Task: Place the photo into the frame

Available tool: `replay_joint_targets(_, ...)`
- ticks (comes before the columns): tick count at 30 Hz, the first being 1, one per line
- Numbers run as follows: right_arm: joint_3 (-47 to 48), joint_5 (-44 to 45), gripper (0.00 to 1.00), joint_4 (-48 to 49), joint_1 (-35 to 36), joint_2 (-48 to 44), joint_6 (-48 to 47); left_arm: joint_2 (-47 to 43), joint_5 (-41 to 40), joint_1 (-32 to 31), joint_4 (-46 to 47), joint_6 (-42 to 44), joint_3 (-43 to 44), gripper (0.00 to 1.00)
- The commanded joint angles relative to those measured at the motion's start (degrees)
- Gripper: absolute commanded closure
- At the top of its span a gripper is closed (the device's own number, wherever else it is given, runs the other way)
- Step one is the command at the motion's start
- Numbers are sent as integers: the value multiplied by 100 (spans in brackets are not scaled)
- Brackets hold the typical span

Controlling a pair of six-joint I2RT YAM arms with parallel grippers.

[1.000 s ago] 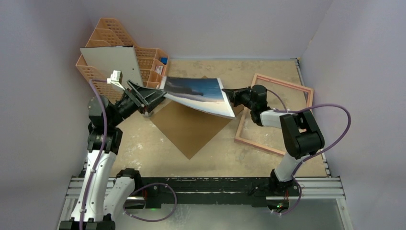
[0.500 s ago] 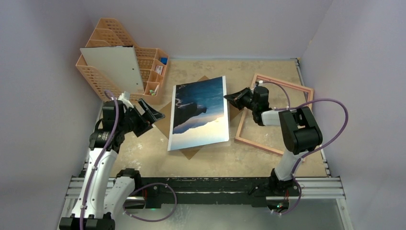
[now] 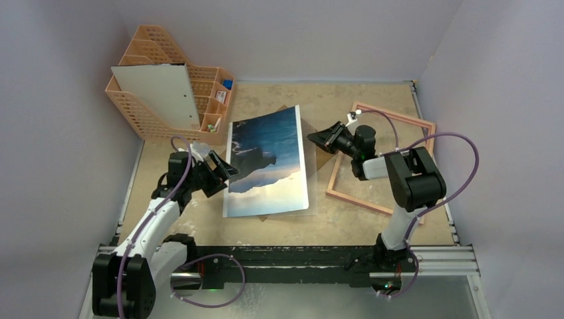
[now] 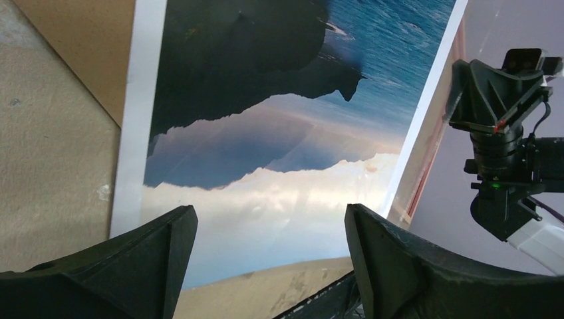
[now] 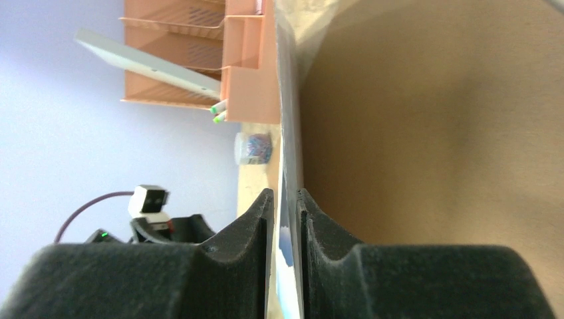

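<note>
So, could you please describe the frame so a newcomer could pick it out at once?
Start at the sandy table and go to its right side, past the big sea photo in the middle. The frame lies there at an angle. It is an open pink rectangle with bare table showing through, whereas the photo and the brown board beneath it are solid sheets.
</note>
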Motion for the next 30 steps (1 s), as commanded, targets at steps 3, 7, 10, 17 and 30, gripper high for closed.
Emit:
replay_joint_targets(3,-191,-249,90,1503,27,268,669,285,-281,-54,853,-3,-329,16)
replay_joint_targets(7,-48,7,100,766,27,-9,153,336,-366,-54,802,69,-287,16)
replay_joint_targets(10,303,402,100,-303,30,-431,-596,419,-380,-54,805,110,-200,16)
replay_joint_targets(17,1360,1942,100,-3083,5,-1501,-2251,662,-323,-54,810,214,162,16)
replay_joint_targets(30,2347,3769,100,-4870,-60,-3230,-3582,1014,-178,-105,782,354,1067,17)
